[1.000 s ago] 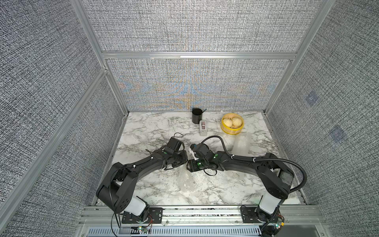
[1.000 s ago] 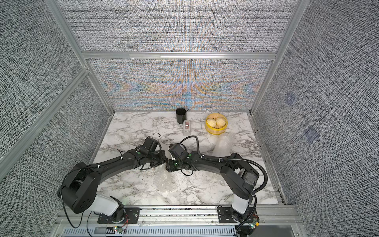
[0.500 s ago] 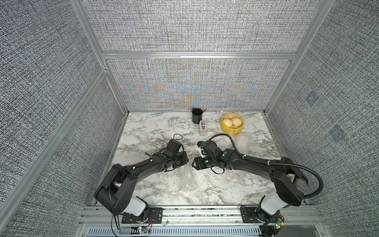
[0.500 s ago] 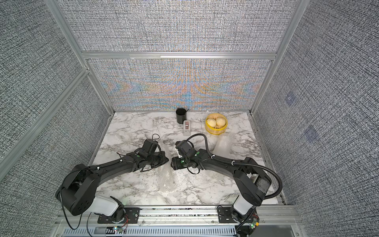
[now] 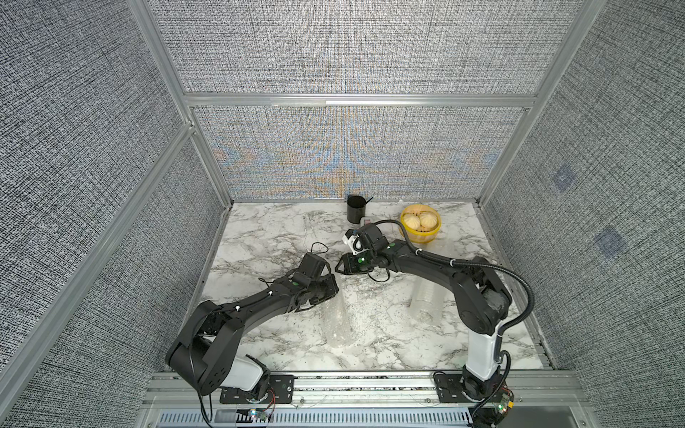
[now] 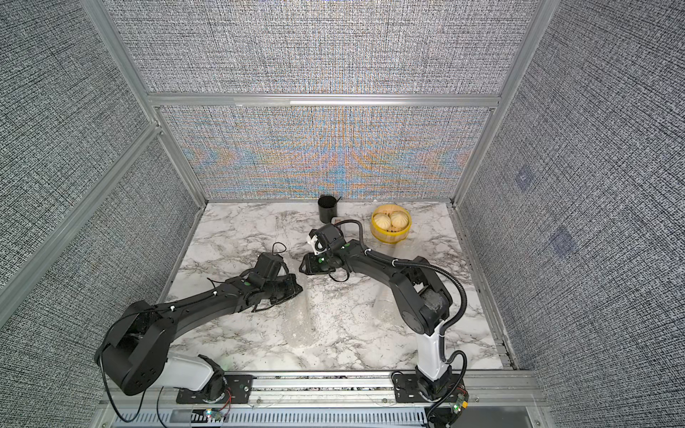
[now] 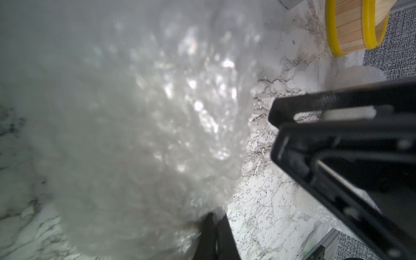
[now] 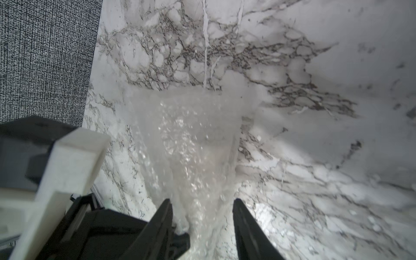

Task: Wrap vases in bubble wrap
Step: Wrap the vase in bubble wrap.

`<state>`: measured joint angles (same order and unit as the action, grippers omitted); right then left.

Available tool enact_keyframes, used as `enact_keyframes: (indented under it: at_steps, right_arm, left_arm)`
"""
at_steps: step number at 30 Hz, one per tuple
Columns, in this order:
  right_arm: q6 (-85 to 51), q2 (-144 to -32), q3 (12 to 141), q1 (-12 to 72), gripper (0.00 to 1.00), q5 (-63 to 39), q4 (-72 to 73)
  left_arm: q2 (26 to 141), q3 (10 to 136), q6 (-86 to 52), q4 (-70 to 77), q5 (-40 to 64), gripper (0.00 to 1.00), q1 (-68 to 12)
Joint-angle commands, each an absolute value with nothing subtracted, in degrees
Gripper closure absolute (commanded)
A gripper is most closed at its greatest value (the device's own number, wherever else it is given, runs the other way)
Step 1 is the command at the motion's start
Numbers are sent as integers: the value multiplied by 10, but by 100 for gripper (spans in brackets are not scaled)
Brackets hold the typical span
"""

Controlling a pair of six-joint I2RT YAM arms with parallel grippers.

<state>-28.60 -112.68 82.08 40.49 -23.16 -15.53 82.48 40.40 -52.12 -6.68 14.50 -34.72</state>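
Note:
My left gripper [image 7: 215,216] is shut on an edge of the clear bubble wrap [image 7: 139,135], which bulges close to the lens. In both top views it sits low at mid-table [image 5: 334,292] [image 6: 298,287]. My right gripper [image 8: 202,209] is open, and a strip of bubble wrap [image 8: 186,146] runs between its fingers [image 8: 163,216], touching only one of them. It faces the left gripper from just behind [image 5: 338,267]. A roll of bubble wrap [image 5: 338,324] lies in front of the left gripper. The vases cannot be made out.
A second clear bundle [image 5: 426,302] lies under the right arm's elbow. A yellow steamer basket with two buns [image 5: 420,222] and a black cup [image 5: 356,209] stand along the back edge. Fabric walls close in the marble table [image 5: 267,237] on three sides.
My right gripper has drawn back from the left one, toward the far side of the table, and its elbow has swung. The left arm has hardly moved and keeps its grip.

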Motion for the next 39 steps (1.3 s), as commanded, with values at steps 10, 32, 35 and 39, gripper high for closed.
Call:
enact_keyframes:
  at_steps: [10,32,35,39]
  right_arm:
    - [-252,-1200,888,402,66,-233,-189]
    - [-249,-1127,840,408,74,-243,-165]
    - [-248,-1138,848,417,67,-239,-168]
    - [-243,-1164,874,422,64,-235,-176]
  left_arm:
    - [828,401,-514,-141,127,100,-346]
    - [824,404,-504,-147,134,100,-346]
    - [825,405,-505,-146,136,100,-345]
    - [825,404,-505,-147,136,100,-346]
